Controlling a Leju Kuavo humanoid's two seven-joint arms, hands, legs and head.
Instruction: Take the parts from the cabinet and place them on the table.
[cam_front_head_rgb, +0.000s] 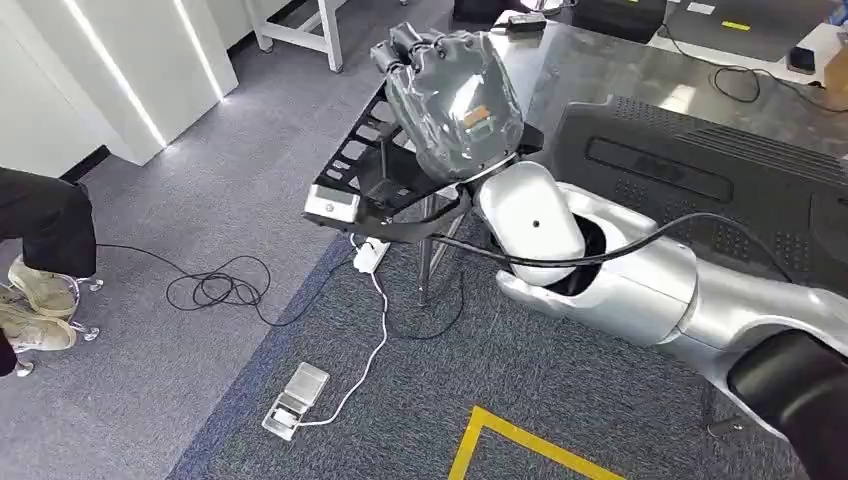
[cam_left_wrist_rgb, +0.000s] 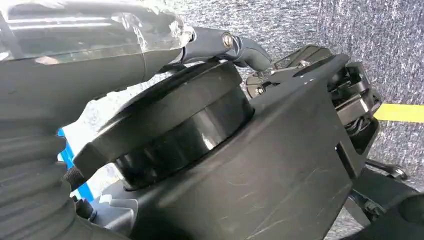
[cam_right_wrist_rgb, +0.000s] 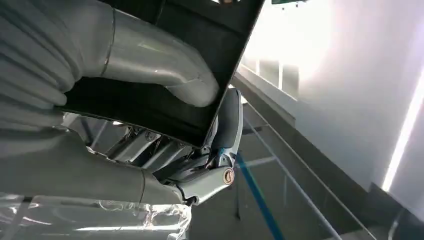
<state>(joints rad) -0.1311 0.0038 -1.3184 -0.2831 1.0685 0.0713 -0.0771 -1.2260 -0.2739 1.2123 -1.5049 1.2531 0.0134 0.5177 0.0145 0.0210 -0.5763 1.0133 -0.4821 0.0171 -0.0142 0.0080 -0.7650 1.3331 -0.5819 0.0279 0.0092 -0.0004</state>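
My right hand (cam_front_head_rgb: 450, 95), under a grey cover, holds a flat black part with slotted cut-outs (cam_front_head_rgb: 365, 170) out over the floor, just off the near left corner of the glossy table (cam_front_head_rgb: 600, 60). In the right wrist view the thumb (cam_right_wrist_rgb: 150, 65) presses on one face of the black plate (cam_right_wrist_rgb: 200, 30) and the darker fingers (cam_right_wrist_rgb: 227, 125) curl under its edge. My left hand (cam_left_wrist_rgb: 75, 75) hangs low above the carpet, with one dark finger (cam_left_wrist_rgb: 225, 42) stretched out and nothing in it.
A large ribbed black panel (cam_front_head_rgb: 700, 170) lies on the table beside my right forearm. A person's legs and shoes (cam_front_head_rgb: 40, 290) stand at the left. Cables (cam_front_head_rgb: 215, 290), a power strip (cam_front_head_rgb: 295, 400) and yellow tape (cam_front_head_rgb: 520, 440) lie on the grey carpet. White panels (cam_front_head_rgb: 120, 60) stand at the back left.
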